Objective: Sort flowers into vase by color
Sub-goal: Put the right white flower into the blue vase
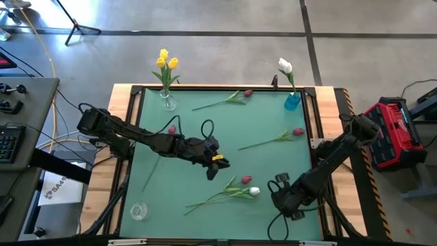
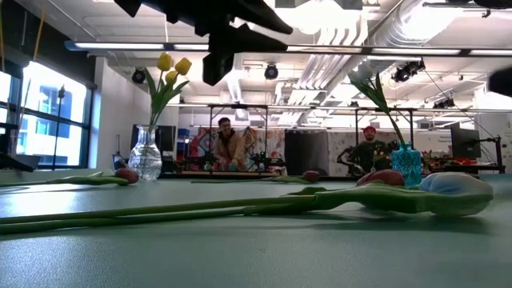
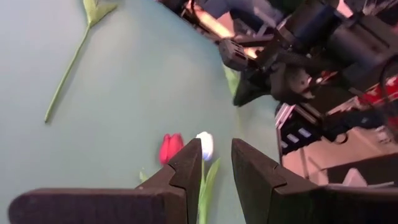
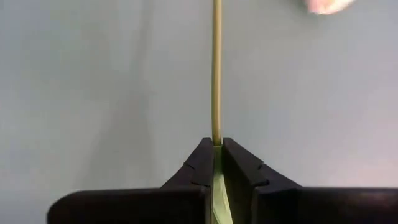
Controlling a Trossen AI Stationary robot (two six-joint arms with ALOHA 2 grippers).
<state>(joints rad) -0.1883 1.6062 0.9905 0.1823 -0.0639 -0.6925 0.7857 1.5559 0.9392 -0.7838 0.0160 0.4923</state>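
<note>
Yellow tulips (image 1: 166,63) stand in a clear vase (image 1: 168,102), and a white tulip (image 1: 285,65) stands in a blue vase (image 1: 292,101). Dark red tulips (image 1: 247,93) (image 1: 298,132) lie loose on the green table. A red head (image 1: 246,180) and a white head (image 1: 254,192) lie side by side near the front. My left gripper (image 1: 213,165) (image 3: 216,144) hovers over mid-table, narrowly open and empty, with a yellow spot (image 1: 218,158) beside it. My right gripper (image 1: 278,183) (image 4: 217,142), right of the white head, is shut on a thin stem. My right gripper pinches a thin pale stem (image 4: 216,134) between its two fingers, with a green strip of leaf (image 4: 219,186) farther back between them. The stem runs straight out ahead of the fingers over the table. Which head it carries does not show.
An empty clear glass (image 1: 138,210) stands at the near left corner. Another stem (image 1: 153,171) lies left of centre. A raised dark frame (image 1: 225,87) rims the table. People sit in the room beyond the far edge (image 2: 228,144).
</note>
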